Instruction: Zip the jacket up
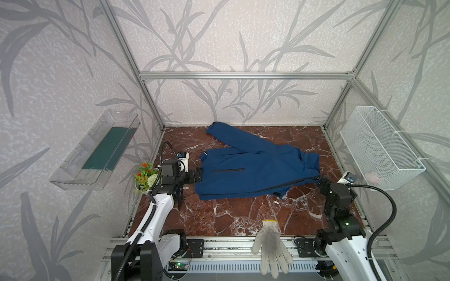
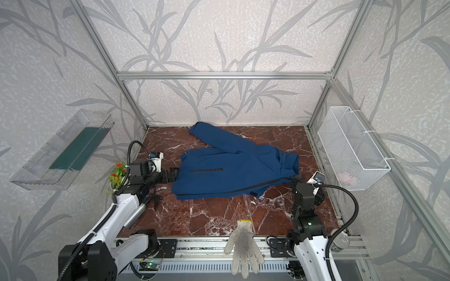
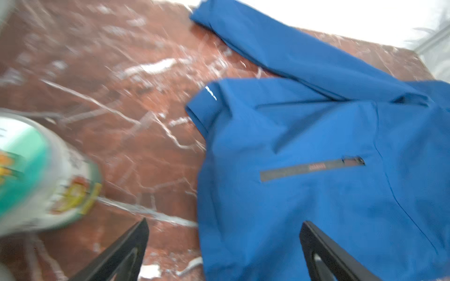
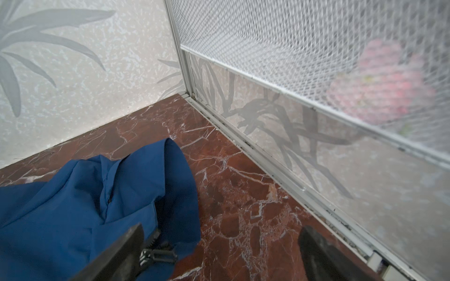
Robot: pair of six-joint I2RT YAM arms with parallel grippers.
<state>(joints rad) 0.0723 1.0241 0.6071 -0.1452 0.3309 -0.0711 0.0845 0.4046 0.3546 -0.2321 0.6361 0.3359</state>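
Note:
The navy-blue jacket point(image 1: 255, 167) point(image 2: 231, 170) lies spread across the middle of the marble table, one sleeve stretched toward the back wall. Its black front zipper point(image 1: 292, 185) runs along the near side toward the collar. My left gripper point(image 1: 198, 174) point(image 3: 225, 222) stands open at the jacket's left hem, with the blue cloth point(image 3: 316, 158) reaching between its fingers. My right gripper point(image 1: 321, 181) point(image 4: 222, 227) is open at the collar end, one finger over the collar and the other over bare table. The black zipper pull point(image 4: 158, 254) lies free beside one of its fingers, on the collar point(image 4: 151, 175).
A grey-white work glove point(image 1: 269, 245) hangs over the table's front edge. A small potted plant point(image 1: 146, 177) stands behind my left arm. A clear bin point(image 1: 95, 150) hangs on the left wall and a white wire basket point(image 1: 382, 148) on the right, holding something pink point(image 4: 384, 82).

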